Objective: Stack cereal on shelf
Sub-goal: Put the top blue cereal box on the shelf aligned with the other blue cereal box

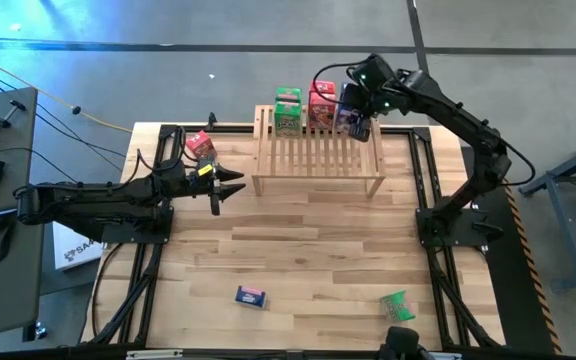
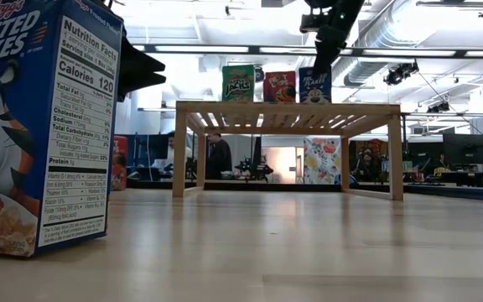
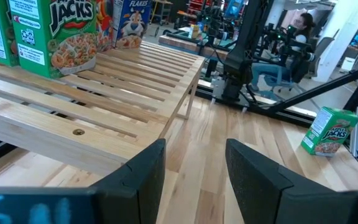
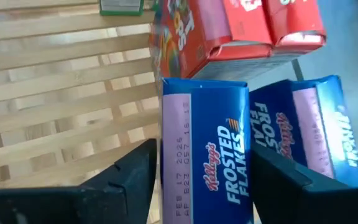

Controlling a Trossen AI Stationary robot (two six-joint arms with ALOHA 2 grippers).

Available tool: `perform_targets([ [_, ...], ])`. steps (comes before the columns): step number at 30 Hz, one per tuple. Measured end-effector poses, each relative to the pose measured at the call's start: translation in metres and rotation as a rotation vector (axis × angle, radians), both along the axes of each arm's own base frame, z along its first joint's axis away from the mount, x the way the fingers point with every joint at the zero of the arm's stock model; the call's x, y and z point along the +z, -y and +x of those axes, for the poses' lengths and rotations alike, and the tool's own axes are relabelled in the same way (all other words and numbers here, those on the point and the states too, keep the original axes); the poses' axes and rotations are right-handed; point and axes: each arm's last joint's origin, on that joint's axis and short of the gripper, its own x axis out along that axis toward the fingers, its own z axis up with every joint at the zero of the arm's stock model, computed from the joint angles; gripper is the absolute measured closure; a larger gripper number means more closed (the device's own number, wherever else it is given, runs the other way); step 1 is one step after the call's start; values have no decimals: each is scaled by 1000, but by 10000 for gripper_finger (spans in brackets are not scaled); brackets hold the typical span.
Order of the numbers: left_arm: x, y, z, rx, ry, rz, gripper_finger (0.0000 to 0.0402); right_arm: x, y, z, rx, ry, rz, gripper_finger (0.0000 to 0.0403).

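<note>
Light-wood shelf (image 1: pixel 318 158) is my landmark for this entry; it stands at the far middle of the table (image 1: pixel 308 250).

Left of the shelf: a red cereal box (image 1: pixel 200 146) lies just off the shelf's left end, beside the left gripper (image 1: pixel 230 187). That gripper hovers at the shelf's left end, fingers parted and holding nothing; through its wrist camera I see bare table between the fingers (image 3: pixel 138 177). I judge this box the left arm's nearest pickup, lying just to the far side of the fingers.

On the shelf: a back-edge row, left to right, of a green Apple Jacks box (image 1: pixel 288 110), a red box (image 1: pixel 321 108), then blue Frosted Flakes boxes (image 1: pixel 351 118) at the row's right end, all upright.

Right gripper (image 1: pixel 358 118) is over that right end of the row. Its wrist camera looks down on a Frosted Flakes box top (image 4: pixel 204 149) set between the two fingers, the top's long axis running along the fingers. The fingers (image 4: pixel 129 174) stand apart, one each side; I cannot tell whether they touch the cardboard. A second blue box (image 4: pixel 309 130) sits just beside it.

In front of the shelf, well apart: a blue box (image 1: pixel 252 296) standing upright, and a green box (image 1: pixel 398 305) nearer the right arm's base.
</note>
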Motion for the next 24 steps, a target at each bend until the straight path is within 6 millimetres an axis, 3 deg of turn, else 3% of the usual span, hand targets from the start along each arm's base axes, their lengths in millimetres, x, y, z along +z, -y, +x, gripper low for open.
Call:
perform_targets([
  [7,0,0,0,0,0,1,244,24,-11,-10,9,87,-75,194],
  [11,0,0,0,-3,-2,0,244,48,-31,-21,6,174,-130,194],
  [14,0,0,0,-6,-2,0,244,55,-44,-28,-17,205,-102,203],
  [18,0,0,0,-3,-2,4,246,42,-49,-32,-80,147,-23,243],
  [24,0,0,0,-7,-6,35,276,-6,-49,-33,-139,82,22,349],
])
